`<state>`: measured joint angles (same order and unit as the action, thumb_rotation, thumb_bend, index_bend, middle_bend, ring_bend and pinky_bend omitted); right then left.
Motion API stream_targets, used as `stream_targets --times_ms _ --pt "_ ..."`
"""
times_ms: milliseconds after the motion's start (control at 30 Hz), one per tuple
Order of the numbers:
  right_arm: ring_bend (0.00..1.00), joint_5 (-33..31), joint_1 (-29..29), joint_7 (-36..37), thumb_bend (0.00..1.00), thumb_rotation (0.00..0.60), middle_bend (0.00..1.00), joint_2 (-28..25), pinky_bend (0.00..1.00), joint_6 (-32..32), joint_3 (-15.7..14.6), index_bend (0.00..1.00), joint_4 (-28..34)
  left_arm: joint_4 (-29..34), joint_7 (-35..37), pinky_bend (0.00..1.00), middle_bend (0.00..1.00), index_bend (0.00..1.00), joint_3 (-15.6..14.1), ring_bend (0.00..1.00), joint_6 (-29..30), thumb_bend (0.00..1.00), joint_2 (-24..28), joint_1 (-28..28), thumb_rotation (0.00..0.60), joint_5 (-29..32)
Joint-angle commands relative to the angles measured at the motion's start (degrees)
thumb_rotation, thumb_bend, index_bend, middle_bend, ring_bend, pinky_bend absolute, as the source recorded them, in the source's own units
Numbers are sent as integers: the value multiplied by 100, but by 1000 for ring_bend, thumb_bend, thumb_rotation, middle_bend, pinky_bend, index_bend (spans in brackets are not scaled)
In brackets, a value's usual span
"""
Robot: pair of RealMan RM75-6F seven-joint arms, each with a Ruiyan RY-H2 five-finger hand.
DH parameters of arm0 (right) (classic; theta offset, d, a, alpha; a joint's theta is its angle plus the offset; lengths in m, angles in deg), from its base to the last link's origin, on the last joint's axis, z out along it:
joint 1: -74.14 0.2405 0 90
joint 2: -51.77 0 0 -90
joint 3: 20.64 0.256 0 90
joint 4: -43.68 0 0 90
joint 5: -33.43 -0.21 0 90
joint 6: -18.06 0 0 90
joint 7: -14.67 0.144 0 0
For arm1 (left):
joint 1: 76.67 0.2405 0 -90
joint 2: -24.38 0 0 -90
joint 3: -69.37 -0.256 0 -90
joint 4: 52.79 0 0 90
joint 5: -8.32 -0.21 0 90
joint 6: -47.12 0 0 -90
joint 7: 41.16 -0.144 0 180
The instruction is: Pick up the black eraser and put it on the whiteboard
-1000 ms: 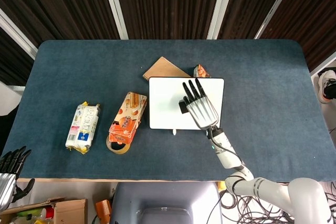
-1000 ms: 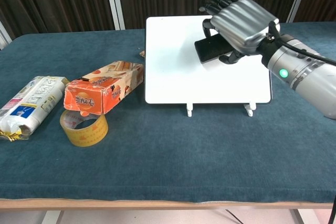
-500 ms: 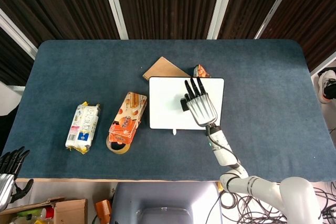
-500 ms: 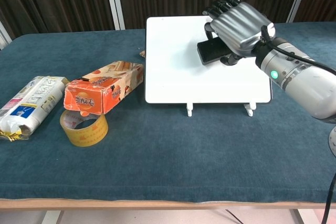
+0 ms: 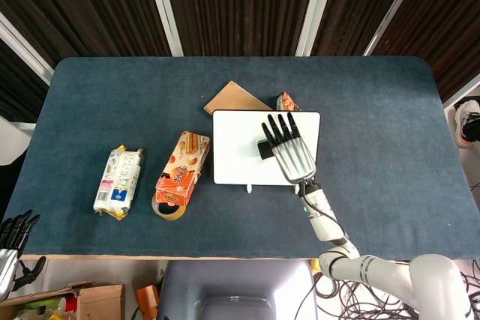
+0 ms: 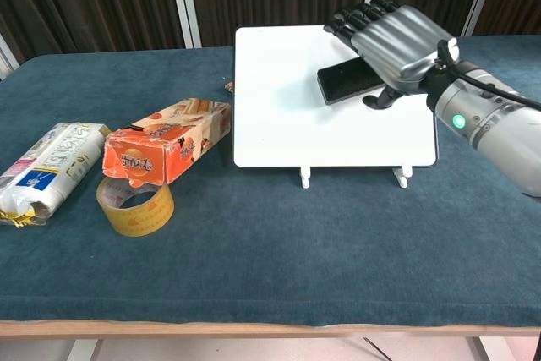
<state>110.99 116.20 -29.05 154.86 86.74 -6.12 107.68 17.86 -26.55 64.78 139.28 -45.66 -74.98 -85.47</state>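
Observation:
The black eraser [image 5: 265, 149] [image 6: 341, 83] lies flat on the white whiteboard [image 5: 236, 148] [image 6: 279, 116], in its right half. My right hand [image 5: 289, 152] [image 6: 399, 38] hovers just to the eraser's right with its fingers stretched out and apart. Its thumb sits beside the eraser's near right corner without gripping it, and the hand holds nothing. My left hand [image 5: 12, 243] shows only in the head view, low at the bottom left beyond the table's near edge, with its fingers spread and nothing in it.
An orange snack box [image 5: 182, 168] [image 6: 169, 141] lies left of the board, resting on a tape roll [image 5: 166, 209] [image 6: 135, 206]. Further left is a white snack packet [image 5: 118, 181] [image 6: 46, 171]. Behind the board lie a brown card [image 5: 232, 99] and a small orange packet [image 5: 287, 102].
My right hand has let go of the eraser, spread its fingers and drawn slightly to the right. The eraser now lies uncovered on the whiteboard. The left hand has barely moved.

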Motion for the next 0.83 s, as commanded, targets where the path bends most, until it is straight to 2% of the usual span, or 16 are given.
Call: stream_targets --times_ms 33,133,233,300,400,467,567,633,833 --pt "0 268 -318 159 178 600 0 -445 0 322 -309 0 725 -13 42 45 0 0 21 0 48 365 3 26 600 18" --pt "0 719 -789 435 177 600 0 -1063 0 847 -763 0 1680 -34 115 44 0 0 70 0 132 366 -7 57 600 54" --pt "0 1162 -1463 896 177 600 0 -1795 0 1534 -1381 0 2597 -60 152 45 0 0 108 0 236 366 -53 82 600 44" --pt "0 1187 -2024 1114 177 600 0 -2365 0 1948 -1832 0 3131 -67 200 45 0 0 129 0 357 367 -82 89 600 -21" --pt "0 913 -2762 1382 177 600 0 -2968 0 2400 -2292 0 3376 -50 183 43 0 0 170 0 579 367 -124 94 600 -151" --pt "0 685 -3168 1963 177 600 0 -3097 0 2649 -2378 0 3136 -2 92 38 0 0 154 0 647 369 -132 83 600 -254" --pt "0 509 -3543 2858 177 600 0 -3011 0 2880 -2278 0 2530 197 -185 33 0 0 90 0 522 370 -77 71 600 -278" --pt "0 510 -3668 3195 177 600 0 -2935 0 2943 -2195 0 2224 362 -430 32 0 0 116 0 416 368 -54 63 600 -187" --pt "0 812 -3817 3374 177 600 0 -2923 0 3118 -2048 0 2048 590 -872 32 0 0 184 0 269 369 -77 44 600 -37"
